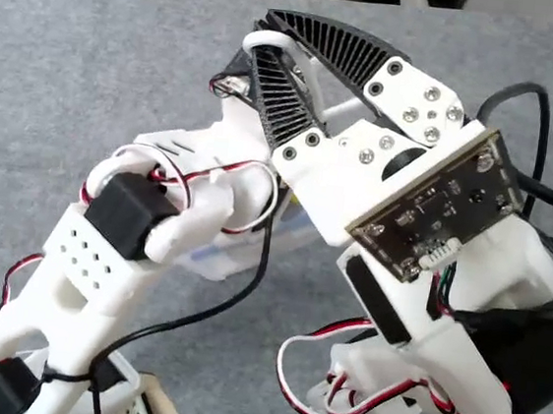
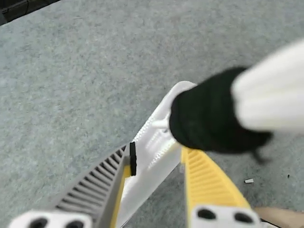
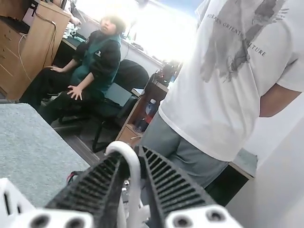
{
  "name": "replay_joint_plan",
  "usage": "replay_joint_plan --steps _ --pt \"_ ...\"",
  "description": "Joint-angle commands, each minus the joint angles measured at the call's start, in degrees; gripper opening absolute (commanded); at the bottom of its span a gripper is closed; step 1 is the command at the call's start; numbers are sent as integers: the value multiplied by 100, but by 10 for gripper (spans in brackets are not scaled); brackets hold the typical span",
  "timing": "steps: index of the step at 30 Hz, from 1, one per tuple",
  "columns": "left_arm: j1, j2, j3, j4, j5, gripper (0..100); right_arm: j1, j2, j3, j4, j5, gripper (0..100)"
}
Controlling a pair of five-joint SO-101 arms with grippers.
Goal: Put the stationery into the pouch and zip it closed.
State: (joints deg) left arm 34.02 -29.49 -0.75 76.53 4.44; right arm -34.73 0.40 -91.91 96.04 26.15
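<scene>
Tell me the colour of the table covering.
Grey; the table covering shows best in the left wrist view.

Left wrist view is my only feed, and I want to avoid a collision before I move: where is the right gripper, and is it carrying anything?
Observer: The right gripper has its jaws shut on a white loop.
Operator: Is it aimed down at the white strip in my left gripper?
Observer: It points out toward the room past the table, not down at the surface.
Operator: And how do the arms themselves sit?
Observer: In the high view the right arm lies across the far end of the left arm, nearer the camera.
</scene>
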Motion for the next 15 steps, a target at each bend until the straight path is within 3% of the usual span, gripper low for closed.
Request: replay_joint_plan --steps 1,15 --pt "145 -79 295 -510 -88 181 -149 -163 -66 -79 -176 12" --pt "259 -70 927 -844 -1521 152 -668 -154 -57 70 -246 12"
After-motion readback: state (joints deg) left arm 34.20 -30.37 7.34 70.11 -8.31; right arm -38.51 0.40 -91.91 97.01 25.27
